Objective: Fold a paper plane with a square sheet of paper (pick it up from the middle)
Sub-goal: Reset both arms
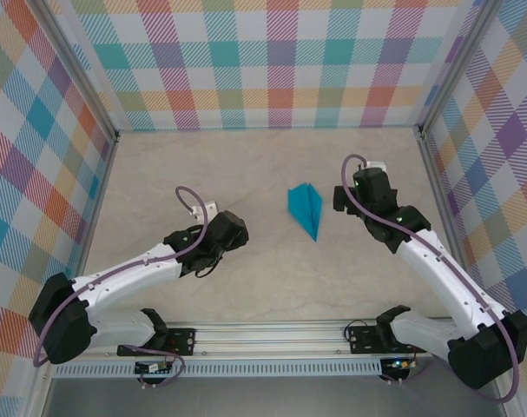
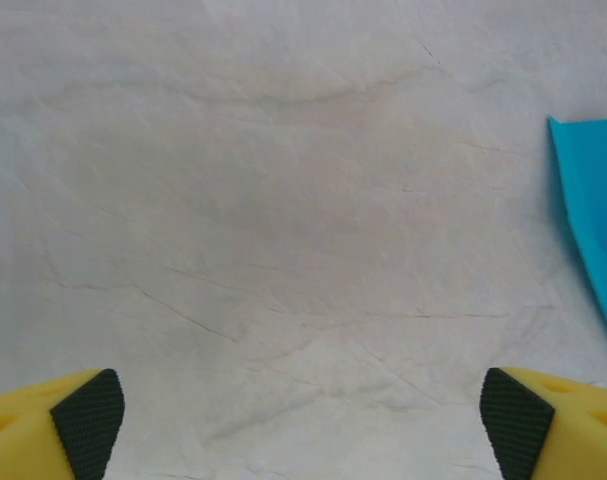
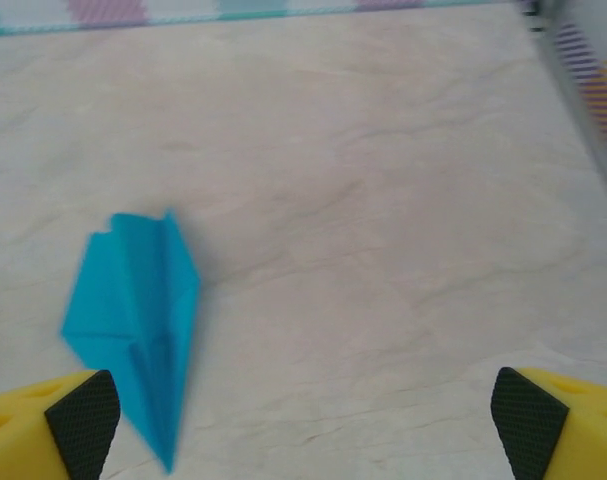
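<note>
The teal-blue paper plane lies flat on the table between the two arms, its nose pointing toward the near edge. In the right wrist view the paper plane rests at the lower left, a centre crease running down to its tip. One blue wing edge of the paper plane enters the left wrist view at the right border. My left gripper is open over bare table, left of the plane. My right gripper is open too, to the plane's right, with nothing between its yellow fingers.
A pale marbled tabletop is ringed by plaid walls at the back and both sides. Metal corner posts stand at the rear corners. A rail with the arm bases runs along the near edge.
</note>
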`<action>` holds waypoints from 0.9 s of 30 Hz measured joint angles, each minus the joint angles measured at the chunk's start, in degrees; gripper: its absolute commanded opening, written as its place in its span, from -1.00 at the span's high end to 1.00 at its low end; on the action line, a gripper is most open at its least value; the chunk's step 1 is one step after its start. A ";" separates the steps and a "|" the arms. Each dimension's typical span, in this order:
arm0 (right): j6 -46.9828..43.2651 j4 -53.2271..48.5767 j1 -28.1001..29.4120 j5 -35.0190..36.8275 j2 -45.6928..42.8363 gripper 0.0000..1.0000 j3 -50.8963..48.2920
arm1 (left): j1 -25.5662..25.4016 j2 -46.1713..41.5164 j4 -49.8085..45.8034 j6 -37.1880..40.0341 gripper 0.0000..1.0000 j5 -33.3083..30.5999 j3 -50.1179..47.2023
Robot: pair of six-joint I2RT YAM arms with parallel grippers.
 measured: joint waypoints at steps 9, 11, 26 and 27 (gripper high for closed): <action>-2.60 13.86 -13.38 3.56 7.56 -0.99 -14.71 | 7.93 -5.29 -2.80 8.39 -1.00 -12.13 -2.95; -4.44 19.06 -14.58 0.79 7.39 -1.00 -18.38 | 11.17 -6.60 -2.38 10.80 -1.00 -13.29 -4.74; -11.69 55.69 -19.50 -15.32 16.79 -1.00 -29.73 | 29.44 -9.92 13.46 27.52 -1.00 -11.23 -15.32; -12.33 58.29 -19.71 -16.46 16.94 -0.99 -30.58 | 29.66 -10.14 15.91 29.14 -1.00 -11.28 -16.13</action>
